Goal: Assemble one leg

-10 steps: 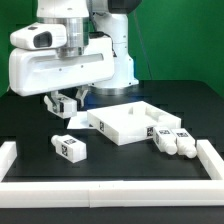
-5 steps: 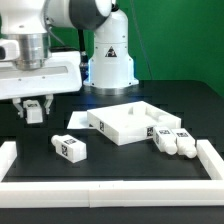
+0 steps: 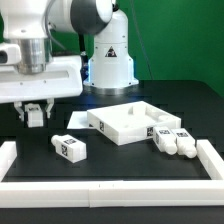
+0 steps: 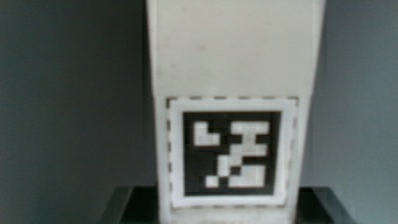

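My gripper hangs above the table at the exterior view's left, shut on a white leg held clear of the table. In the wrist view the held leg fills the middle, its black-and-white tag facing the camera, and my gripper grips it with a dark finger on each side. Another leg lies on the black table, below and to the right of the gripper. Two more legs lie together at the right. The large white square rimmed panel lies in the middle.
A low white rail borders the front of the work area, with side pieces at left and right. The arm's white base stands behind the panel.
The arm has swung from over the panel's left corner to the exterior view's left, carrying the leg. In the last half second it moved lower.
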Robot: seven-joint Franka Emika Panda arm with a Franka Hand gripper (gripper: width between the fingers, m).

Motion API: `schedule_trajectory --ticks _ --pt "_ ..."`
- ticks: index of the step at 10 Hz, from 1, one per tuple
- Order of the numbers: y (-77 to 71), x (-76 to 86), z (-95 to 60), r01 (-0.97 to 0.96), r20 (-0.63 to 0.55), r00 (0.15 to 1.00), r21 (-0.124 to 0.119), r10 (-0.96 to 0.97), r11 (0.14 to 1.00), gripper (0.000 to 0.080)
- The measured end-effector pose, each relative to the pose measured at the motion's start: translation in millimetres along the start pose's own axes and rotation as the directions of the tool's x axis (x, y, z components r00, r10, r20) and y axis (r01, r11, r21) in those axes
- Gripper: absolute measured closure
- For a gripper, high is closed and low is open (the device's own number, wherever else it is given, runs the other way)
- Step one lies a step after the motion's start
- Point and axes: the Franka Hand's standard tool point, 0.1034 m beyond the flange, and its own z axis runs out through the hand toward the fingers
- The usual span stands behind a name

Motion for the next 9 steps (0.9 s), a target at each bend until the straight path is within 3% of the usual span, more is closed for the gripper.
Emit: schedule_trajectory --ticks 2,4,5,7,8,9 --pt "1.0 -7.5 11.2 -0.034 0.029 0.999 0.030 0.034 0.999 0.0512" --pt "0.5 -6.7 10.9 -0.032 0.028 0.999 0.030 0.031 0.999 0.0512" --pt "0.5 -6.7 10.9 -0.032 0.028 0.999 0.030 0.031 0.999 0.0447" --pt "0.9 -5.0 9.3 -0.030 0.027 0.999 0.030 0.029 0.999 0.0179" --pt "-5.0 4.1 -1.2 -0.060 0.042 0.997 0.060 0.057 0.996 0.0159" --pt "-12.2 22.3 -21.6 -0.076 0.037 0.997 0.076 0.074 0.994 0.0159"
